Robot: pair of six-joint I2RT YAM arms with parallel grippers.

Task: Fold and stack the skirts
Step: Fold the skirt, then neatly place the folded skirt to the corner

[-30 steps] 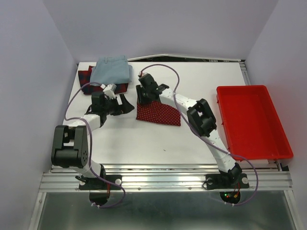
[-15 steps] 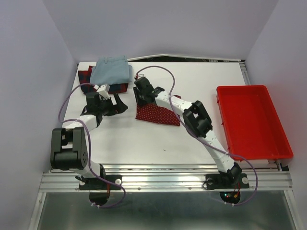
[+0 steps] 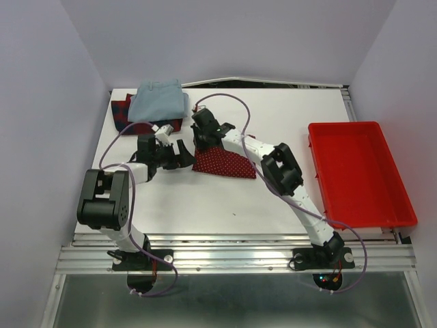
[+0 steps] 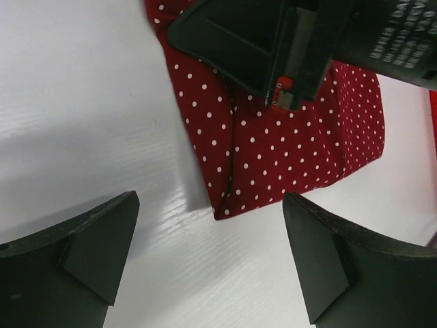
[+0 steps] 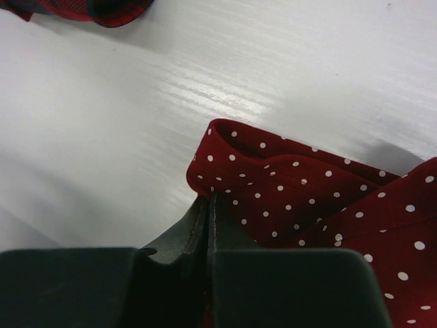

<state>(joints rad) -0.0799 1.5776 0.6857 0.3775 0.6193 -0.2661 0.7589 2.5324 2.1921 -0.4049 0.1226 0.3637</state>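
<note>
The dark red dotted skirt (image 3: 229, 162) lies folded on the white table (image 3: 205, 205) at mid-table. My right gripper (image 3: 205, 140) is shut on its far left corner; the right wrist view shows the jaws (image 5: 208, 201) pinched on the skirt's rolled edge (image 5: 307, 198). My left gripper (image 3: 179, 154) is open and empty just left of the skirt. In the left wrist view its fingers (image 4: 89, 253) straddle bare table short of the skirt's corner (image 4: 287, 150). The pale blue skirt (image 3: 158, 101) lies folded on the plaid skirt (image 3: 121, 111) at the back left.
A rigid red tray (image 3: 358, 174) stands at the right edge of the table. The right gripper's black body (image 4: 273, 41) hangs over the dotted skirt in the left wrist view. A strip of the plaid skirt (image 5: 82, 7) shows at the top of the right wrist view.
My left gripper swung left, then came right and now sits next to the dotted skirt's left edge. My right gripper shifted slightly left with the skirt corner, then held still.
</note>
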